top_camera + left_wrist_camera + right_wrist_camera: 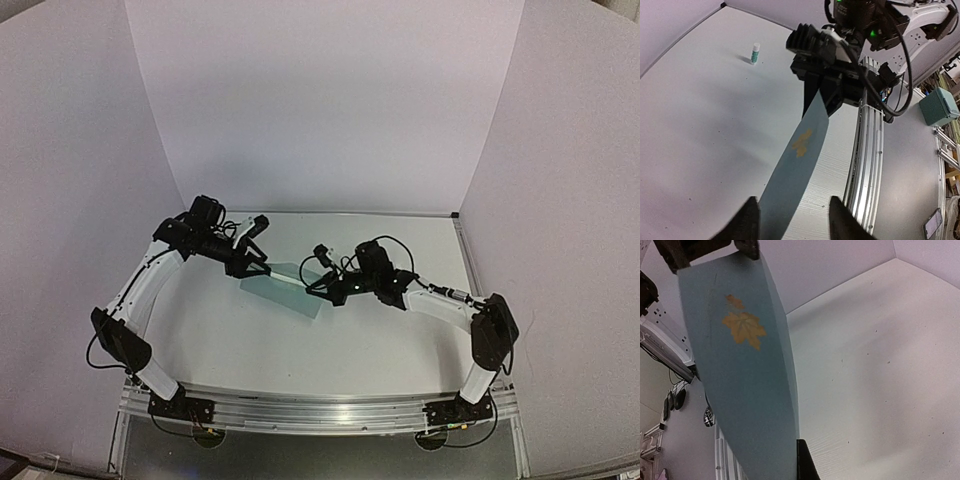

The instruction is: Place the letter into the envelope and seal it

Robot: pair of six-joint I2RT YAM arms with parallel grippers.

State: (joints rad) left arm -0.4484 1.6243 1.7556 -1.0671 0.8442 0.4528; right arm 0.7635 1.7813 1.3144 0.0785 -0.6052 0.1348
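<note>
The pale teal envelope (285, 287) with an orange leaf print hangs in the air between the two grippers, above the table. In the left wrist view the envelope (797, 165) runs from between my left fingers to the right gripper, which pinches its far end. My right gripper (790, 467) is shut on the envelope (745, 390); one finger (806, 462) shows, the other is behind the paper. My left gripper (794, 221) has its fingers apart, with the envelope's near end between them. The cream letter shows only as a pale strip in the envelope's opening.
A small white tube with a green label (755, 52) stands on the white table (700, 125) toward the far side. The aluminium rail (865, 165) of the table's near edge runs below the envelope. Purple-white walls close the back and both sides.
</note>
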